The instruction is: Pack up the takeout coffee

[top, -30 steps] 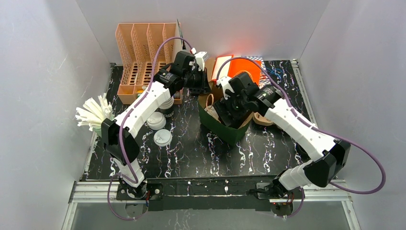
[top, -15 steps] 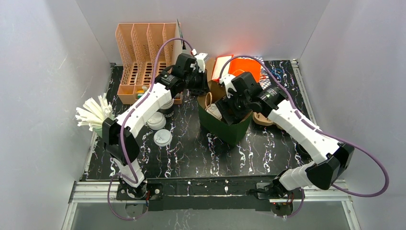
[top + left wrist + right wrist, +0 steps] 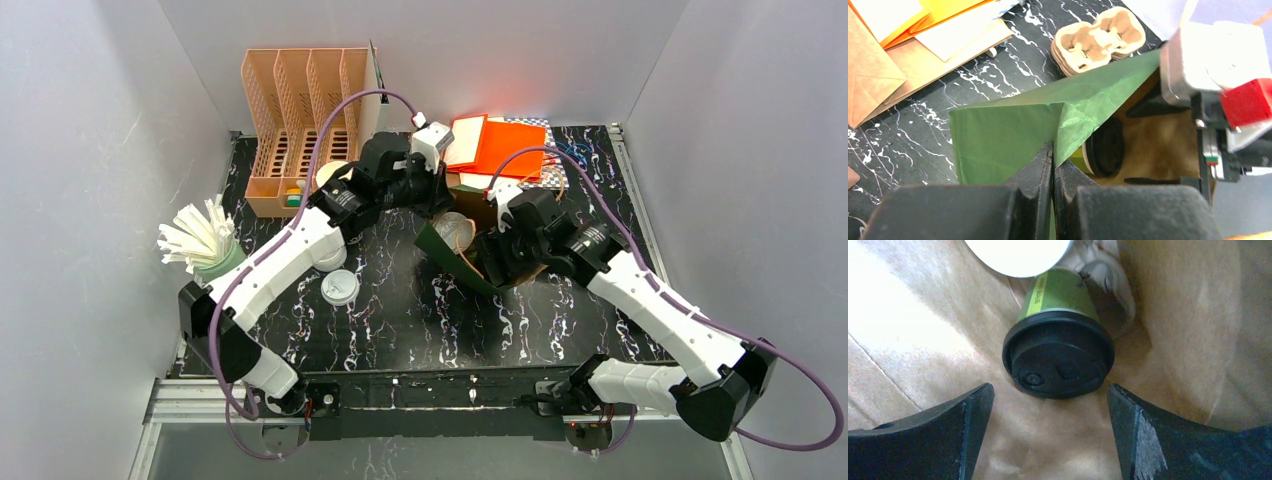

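Green paper: the bag (image 3: 1008, 135) pinched at its rim, the takeout coffee (image 3: 1058, 352) lying inside.
The left gripper (image 3: 1053, 161) is clamped tight on the bag's upper edge. The right gripper (image 3: 1048, 400) reaches into the brown interior, jaws spread wide with nothing between them. The takeout coffee, a green cup with a black lid, lies on its side just beyond the fingertips, lid towards the wrist camera. Outside, a stack of tan cardboard cut-outs (image 3: 1098, 40) lies on the black marbled table (image 3: 908, 145).

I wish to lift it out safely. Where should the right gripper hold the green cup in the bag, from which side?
Probably around the black lid, coming straight in through the bag mouth: the green cup lies on its side, lid facing the opening and the open right gripper.
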`<state>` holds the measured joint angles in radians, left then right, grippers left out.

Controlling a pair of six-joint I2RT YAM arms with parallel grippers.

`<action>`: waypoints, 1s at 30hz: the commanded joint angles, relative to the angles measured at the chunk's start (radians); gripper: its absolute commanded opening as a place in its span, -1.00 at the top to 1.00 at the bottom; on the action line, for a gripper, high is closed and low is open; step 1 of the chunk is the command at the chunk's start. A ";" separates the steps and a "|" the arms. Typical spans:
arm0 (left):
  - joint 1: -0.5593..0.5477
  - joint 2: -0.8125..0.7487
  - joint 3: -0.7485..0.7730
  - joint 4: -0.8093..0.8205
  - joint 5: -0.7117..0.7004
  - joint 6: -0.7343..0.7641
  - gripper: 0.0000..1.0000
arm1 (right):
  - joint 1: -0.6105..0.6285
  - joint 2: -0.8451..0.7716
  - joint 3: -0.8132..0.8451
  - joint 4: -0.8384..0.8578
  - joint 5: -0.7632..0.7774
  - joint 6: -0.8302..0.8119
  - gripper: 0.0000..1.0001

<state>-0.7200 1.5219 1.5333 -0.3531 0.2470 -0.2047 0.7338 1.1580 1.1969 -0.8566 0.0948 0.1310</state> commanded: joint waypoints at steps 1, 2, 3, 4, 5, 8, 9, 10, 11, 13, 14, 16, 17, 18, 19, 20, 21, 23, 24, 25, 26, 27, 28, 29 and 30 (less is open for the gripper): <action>-0.012 -0.118 -0.086 0.112 0.012 0.052 1.00 | -0.004 -0.062 -0.074 0.059 0.016 0.058 -0.90; -0.015 -0.132 -0.106 0.121 0.021 0.056 1.00 | -0.003 -0.066 -0.086 0.067 0.017 0.059 -0.95; -0.018 -0.143 -0.128 0.130 0.028 0.059 1.00 | -0.004 -0.067 -0.095 0.074 0.021 0.060 -0.96; -0.020 -0.151 -0.144 0.135 0.032 0.059 1.00 | -0.002 -0.066 -0.103 0.083 0.028 0.060 -0.97; -0.020 -0.155 -0.154 0.137 0.039 0.059 1.00 | -0.002 -0.062 -0.106 0.092 0.034 0.055 -0.97; -0.019 -0.153 -0.164 0.135 0.049 0.055 1.00 | -0.002 -0.026 -0.101 0.112 0.047 0.037 -0.97; -0.020 -0.148 -0.163 0.135 0.050 0.052 1.00 | -0.002 -0.014 -0.098 0.120 0.049 0.032 -0.97; -0.020 -0.144 -0.162 0.136 0.049 0.049 1.00 | -0.001 -0.003 -0.096 0.124 0.049 0.026 -0.97; -0.020 -0.142 -0.161 0.137 0.045 0.046 1.00 | -0.001 0.008 -0.093 0.129 0.050 0.023 -0.97; -0.020 -0.139 -0.163 0.142 0.041 0.041 1.00 | 0.000 0.026 -0.096 0.135 0.054 0.019 -0.97; -0.020 -0.137 -0.165 0.143 0.038 0.039 1.00 | 0.000 0.035 -0.099 0.141 0.053 0.013 -0.97; -0.019 -0.133 -0.167 0.151 0.034 0.032 1.00 | -0.001 0.050 -0.105 0.152 0.055 0.002 -0.97; -0.020 -0.130 -0.166 0.154 0.032 0.027 1.00 | -0.001 0.058 -0.105 0.157 0.054 -0.008 -0.97; -0.019 -0.127 -0.164 0.155 0.030 0.025 1.00 | -0.001 0.066 -0.103 0.161 0.052 -0.014 -0.97; -0.019 -0.123 -0.162 0.157 0.030 0.023 1.00 | -0.001 0.074 -0.100 0.164 0.050 -0.019 -0.96; -0.019 -0.118 -0.159 0.160 0.028 0.020 1.00 | -0.001 0.085 -0.095 0.164 0.045 -0.024 -0.96; -0.020 -0.114 -0.154 0.160 0.028 0.019 1.00 | -0.001 0.094 -0.087 0.163 0.039 -0.030 -0.96; -0.020 -0.103 -0.146 0.159 0.033 0.017 1.00 | 0.000 0.112 -0.073 0.159 0.030 -0.032 -0.93; -0.020 -0.097 -0.140 0.158 0.033 0.016 1.00 | -0.001 0.119 -0.065 0.157 0.026 -0.034 -0.91; -0.020 -0.092 -0.135 0.157 0.034 0.014 1.00 | 0.000 0.125 -0.060 0.157 0.023 -0.034 -0.90; -0.021 -0.088 -0.131 0.157 0.033 0.012 1.00 | 0.000 0.131 -0.055 0.157 0.019 -0.037 -0.87; -0.020 -0.082 -0.126 0.159 0.035 0.010 1.00 | 0.000 0.138 -0.048 0.154 0.019 -0.037 -0.85; -0.020 -0.078 -0.121 0.159 0.034 0.007 1.00 | 0.000 0.147 -0.041 0.147 0.019 -0.039 -0.81; -0.021 -0.075 -0.117 0.161 0.033 0.003 1.00 | 0.000 0.156 -0.030 0.139 0.019 -0.042 -0.78; -0.021 -0.071 -0.111 0.161 0.032 0.002 1.00 | 0.000 0.160 -0.018 0.128 0.021 -0.048 -0.73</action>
<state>-0.7296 1.4479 1.3701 -0.2455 0.2428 -0.1833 0.7322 1.2789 1.1358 -0.6594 0.1310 0.1184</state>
